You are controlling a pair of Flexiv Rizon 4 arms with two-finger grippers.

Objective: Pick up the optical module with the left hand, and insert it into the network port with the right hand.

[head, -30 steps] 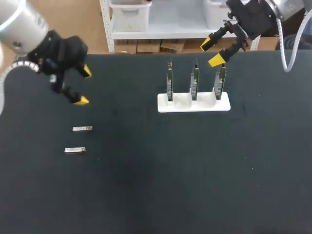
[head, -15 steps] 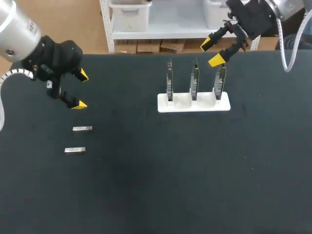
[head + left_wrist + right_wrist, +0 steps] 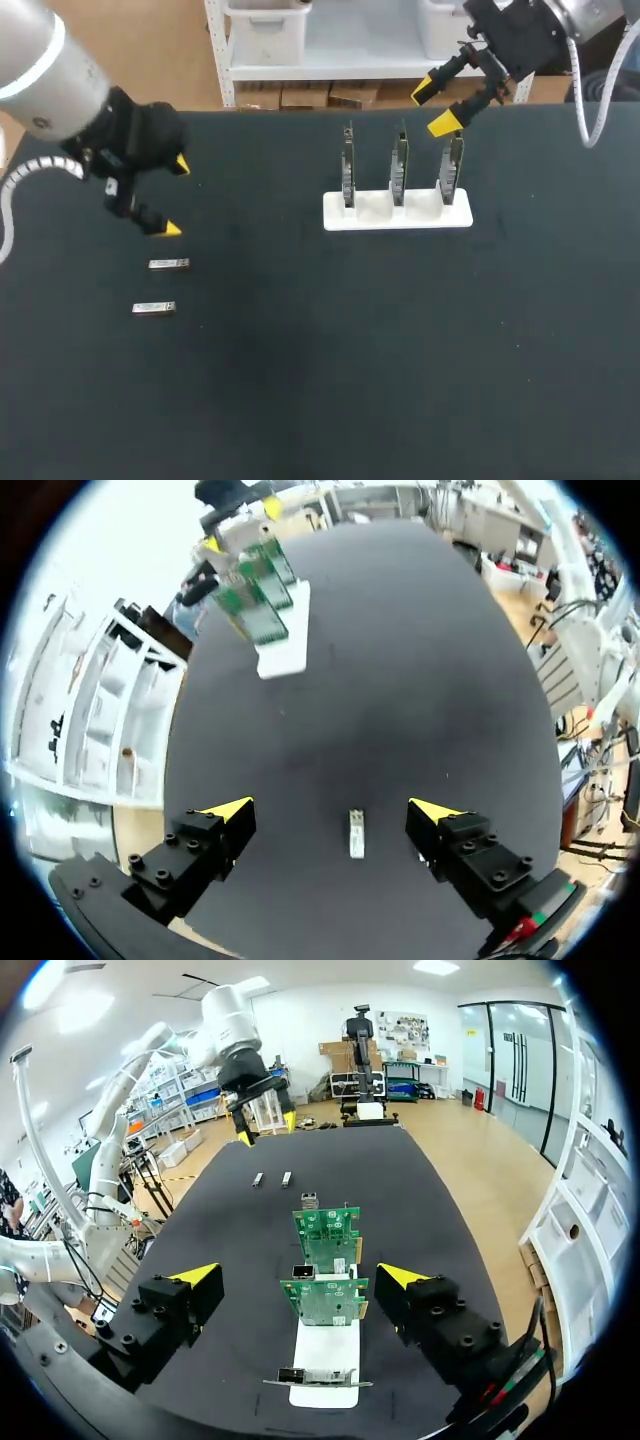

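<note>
L gripper (image 3: 175,196), wide open & empty, has dropped closer to the nearer module (image 3: 169,264) lying on the table (image 3: 300,380), so grasp is next; R gripper (image 3: 435,107) hangs open, empty, by the rack (image 3: 397,212).

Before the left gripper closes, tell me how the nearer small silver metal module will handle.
The small silver metal module looks rigid and light; it should lift without bending. It lies flat, so rolling seems unlikely. Its smooth casing might skid on the black table if pinched off-centre.
</note>
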